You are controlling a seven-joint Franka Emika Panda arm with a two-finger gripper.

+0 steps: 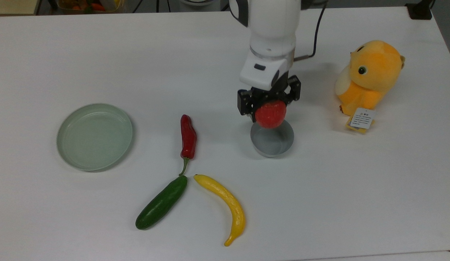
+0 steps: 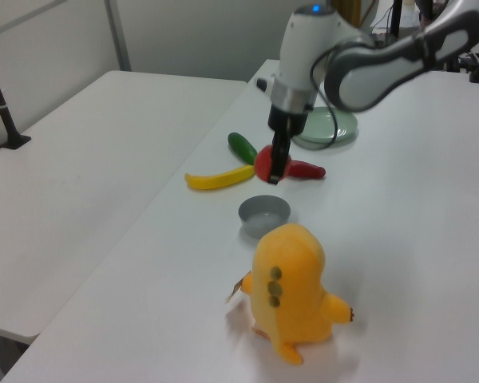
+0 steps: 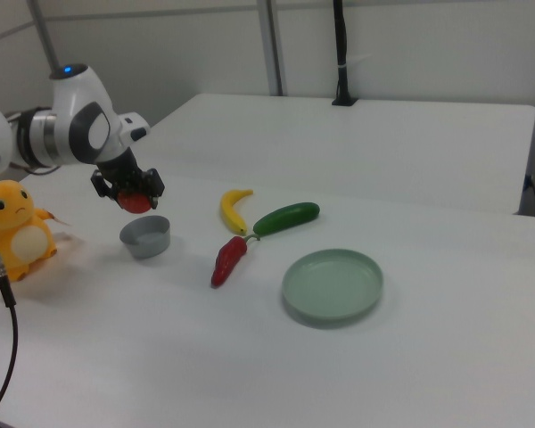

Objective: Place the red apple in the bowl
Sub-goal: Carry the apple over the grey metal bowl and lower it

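Observation:
The red apple (image 1: 270, 114) hangs in the air, with my gripper (image 1: 269, 108) shut on it. It covers the far rim of the grey bowl (image 1: 272, 142) in the top view. In the left view the apple (image 2: 267, 164) floats above and just behind the bowl (image 2: 264, 215), apart from it. The right view has the apple (image 3: 135, 201) held by the gripper (image 3: 130, 195) a little above the bowl (image 3: 146, 237). The bowl stands with nothing in it.
A red chili pepper (image 1: 188, 137), a green cucumber (image 1: 161, 202) and a yellow banana (image 1: 226, 205) lie on the top view's left of the bowl. A pale green plate (image 1: 94, 136) sits further left. An orange plush toy (image 1: 369, 77) stands on the top view's right.

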